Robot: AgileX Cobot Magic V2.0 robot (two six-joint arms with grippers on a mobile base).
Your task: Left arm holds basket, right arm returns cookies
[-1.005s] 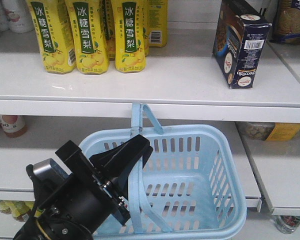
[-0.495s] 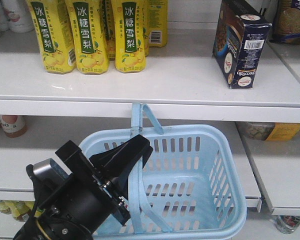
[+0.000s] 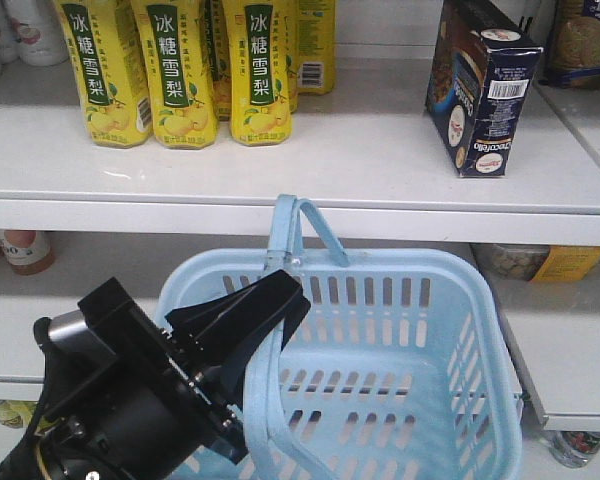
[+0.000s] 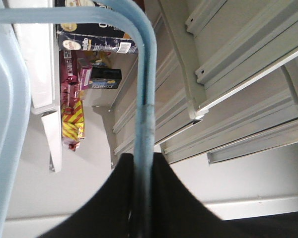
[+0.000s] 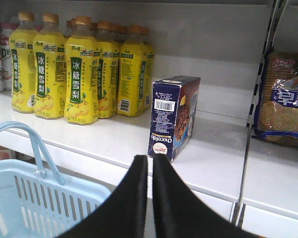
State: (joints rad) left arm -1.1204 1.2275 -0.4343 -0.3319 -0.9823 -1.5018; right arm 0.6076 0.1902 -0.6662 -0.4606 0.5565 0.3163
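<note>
Raised since before, basket (image 3: 400,350) handle clamped by left gripper (image 3: 265,310); right gripper (image 5: 150,166) together; cookies (image 3: 480,85) read "Chocofello"

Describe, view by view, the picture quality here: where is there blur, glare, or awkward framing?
Front-facing view: evenly lit, soft glare on the white shelf, basket cropped at the bottom. Left wrist view: turned sideways, the left tool a dark unfocused mass on the blue handle. Right wrist view: cookies fairly sharp, the right tool near the lens featureless black, its fingers nearly together.
</note>
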